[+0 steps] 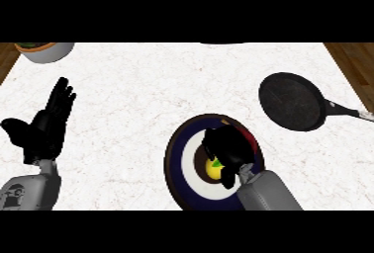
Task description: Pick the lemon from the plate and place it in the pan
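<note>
Left hand (44, 126) rests open at the view's left edge, fingers straight and pointing up, holding nothing, well apart from everything the task concerns. Far to its right, over the middle of the ringed plate (179, 163), the right hand (228, 148) has its fingers curled downward over the lemon (214, 165). Only a sliver of yellow shows just below and left of the palm, so the fruit lies directly under the fingers; whether they already touch or close on it I cannot tell, and its long axis is hidden. Up and to the right of this hand, clear of the plate's rim, lies the black pan (291, 101), its handle (350, 111) pointing away to the right. By my judgement the right hand is plainly the nearer one for the job, and once the lemon is secured the carry runs up and rightward to the pan's near edge.
</note>
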Controlling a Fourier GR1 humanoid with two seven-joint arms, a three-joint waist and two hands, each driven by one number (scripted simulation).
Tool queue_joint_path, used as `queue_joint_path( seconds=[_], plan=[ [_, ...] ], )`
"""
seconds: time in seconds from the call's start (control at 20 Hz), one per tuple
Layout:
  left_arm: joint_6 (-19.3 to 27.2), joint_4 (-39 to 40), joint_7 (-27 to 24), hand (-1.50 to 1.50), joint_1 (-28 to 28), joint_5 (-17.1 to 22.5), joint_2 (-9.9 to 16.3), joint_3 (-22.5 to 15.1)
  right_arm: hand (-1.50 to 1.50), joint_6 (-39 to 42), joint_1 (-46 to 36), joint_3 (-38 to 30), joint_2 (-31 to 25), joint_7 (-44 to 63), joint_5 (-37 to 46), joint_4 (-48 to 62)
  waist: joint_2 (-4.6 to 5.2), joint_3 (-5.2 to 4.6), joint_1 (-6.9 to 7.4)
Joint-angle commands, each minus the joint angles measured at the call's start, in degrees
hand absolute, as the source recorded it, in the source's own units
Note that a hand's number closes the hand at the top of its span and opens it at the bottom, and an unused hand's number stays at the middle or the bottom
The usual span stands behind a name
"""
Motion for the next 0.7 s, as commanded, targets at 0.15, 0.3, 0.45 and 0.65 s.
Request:
queue_joint_path(
  seconds=[0.15,0.3,0.45,0.65],
  plan=[
    [-0.92,0.22,1.82,0.0,-2.26,0.88,1.28,0.83,1.5,-10.74,8.07,5.78,0.52,17.82,-0.6,-24.79,0.71,0.1,1.13],
    [-0.51,-0.64,0.58,0.0,-1.37,0.26,0.14,-0.17,1.5,-9.5,11.9,7.44,0.53,24.14,1.35,-35.24,0.98,0.09,1.81],
    [-0.64,1.05,-1.63,0.0,-0.68,-0.75,-1.35,-1.58,1.5,-11.65,11.89,4.4,0.53,24.17,4.63,-37.12,1.62,0.08,3.01],
    [-3.14,-1.59,1.79,0.0,-1.92,1.56,1.18,-0.08,1.5,-13.68,8.61,-5.1,0.51,22.76,-6.19,-37.74,1.79,0.12,3.81]
  ],
)
